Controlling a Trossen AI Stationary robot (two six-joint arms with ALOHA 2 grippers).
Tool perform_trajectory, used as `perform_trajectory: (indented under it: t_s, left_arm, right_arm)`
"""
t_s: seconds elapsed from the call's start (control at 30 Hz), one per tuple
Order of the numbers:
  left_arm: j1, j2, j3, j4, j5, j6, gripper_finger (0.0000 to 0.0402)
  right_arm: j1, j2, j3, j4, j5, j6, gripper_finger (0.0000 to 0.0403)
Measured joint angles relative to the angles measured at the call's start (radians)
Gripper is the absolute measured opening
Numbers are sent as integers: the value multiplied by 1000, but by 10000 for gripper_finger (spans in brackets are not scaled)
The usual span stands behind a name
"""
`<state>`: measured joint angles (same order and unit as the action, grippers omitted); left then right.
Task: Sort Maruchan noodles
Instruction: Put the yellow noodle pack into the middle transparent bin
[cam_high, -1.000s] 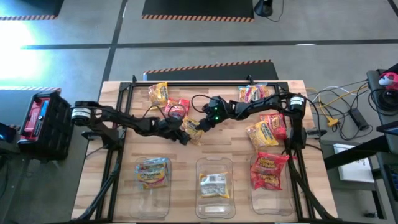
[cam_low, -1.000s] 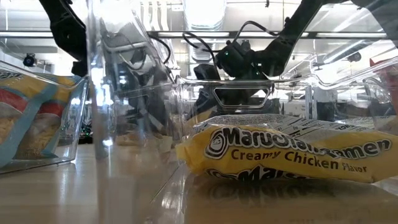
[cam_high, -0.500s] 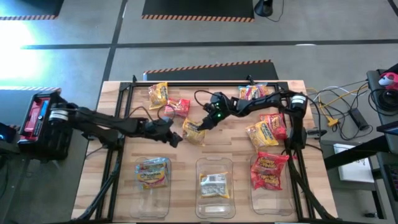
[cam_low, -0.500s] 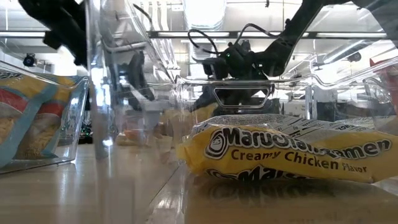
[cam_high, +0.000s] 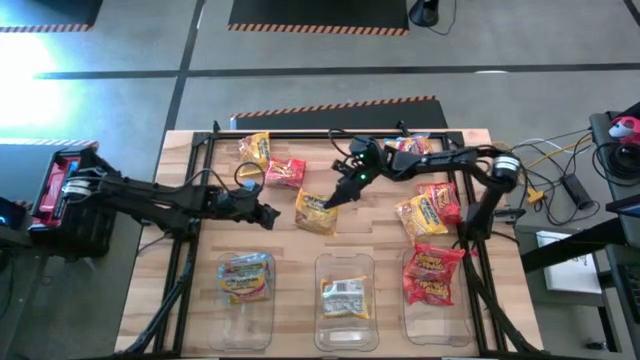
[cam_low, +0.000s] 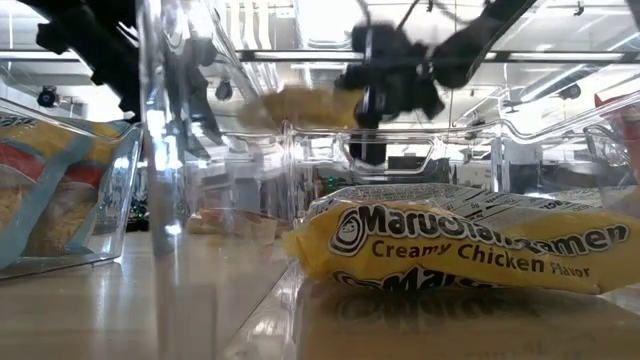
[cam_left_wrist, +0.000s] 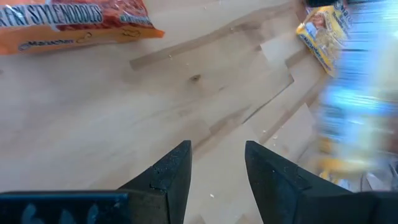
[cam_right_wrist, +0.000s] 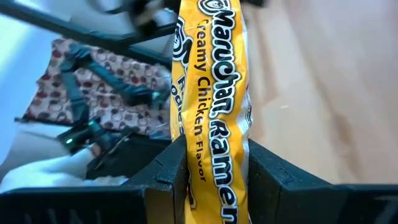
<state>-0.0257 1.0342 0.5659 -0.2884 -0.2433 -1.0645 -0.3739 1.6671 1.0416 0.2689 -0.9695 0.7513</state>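
- The right end effector (cam_high: 340, 196) is clamped on a yellow Creamy Chicken packet (cam_high: 316, 212), lifted above mid-table (cam_high: 370, 235) — the packet's long axis runs straight out between the fingers.
- The middle bin (cam_high: 345, 262), already holding a yellow packet (cam_high: 345, 297), lies toward the table's near edge from the grip — the likely drop.
- The left end effector (cam_high: 266, 214) hangs empty and part-open just beside, over bare table.
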Motion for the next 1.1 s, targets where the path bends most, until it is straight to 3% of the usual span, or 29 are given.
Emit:
perform_trajectory:
  t_s: [0.3, 0.47, 0.67, 0.87, 1.1]
  left_arm:
    - [0, 9, 0, -2, -10, 0, 134]
    - [0, 9, 0, -4, -10, -5, 134]
    - [0, 9, 0, -8, -10, -29, 134]
    - [0, 9, 0, -13, -10, -29, 134]
    - [0, 9, 0, -12, -10, 6, 134]
  right_arm:
    - [148, -200, 0, -235, 50, -95, 106]
    - [261, -260, 0, -398, 211, -170, 107]
    - [386, -255, -1, -452, 372, -191, 106]
    - [469, -251, -1, -566, 581, -220, 106]
    - [527, -248, -2, -574, 779, -239, 107]
